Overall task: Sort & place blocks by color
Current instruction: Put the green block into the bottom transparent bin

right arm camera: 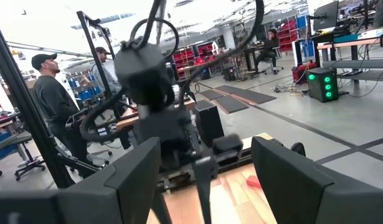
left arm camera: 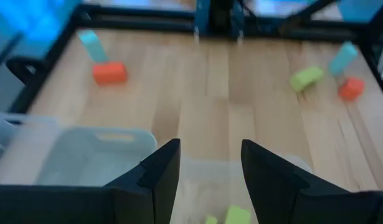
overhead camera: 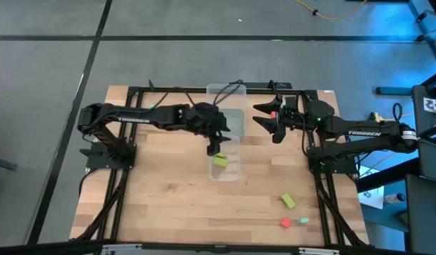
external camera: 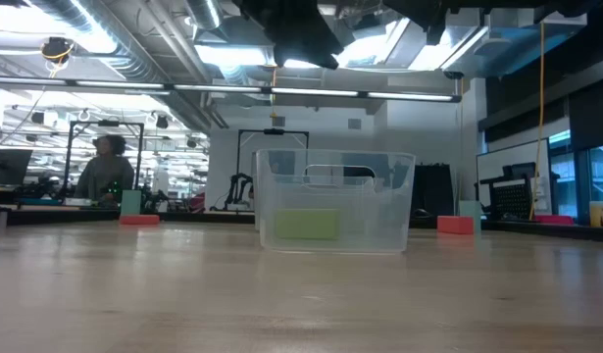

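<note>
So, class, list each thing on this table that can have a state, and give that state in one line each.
Left gripper: open, empty, above the front tray.
Right gripper: open, empty, raised at the table's back right.
Front tray: upright, holds two lime blocks.
Back tray: upright, contents unclear.
Loose lime block: lying on the table.
Red block: on the table, unsorted.
Teal block: on the table, beside the red block.

two lime blocks [overhead camera: 220, 161] in clear tray [overhead camera: 235, 172] | lime block [overhead camera: 288, 201], red block [overhead camera: 286, 222], mint block [overhead camera: 303, 221] on pale wood table [overhead camera: 161, 191]
</note>
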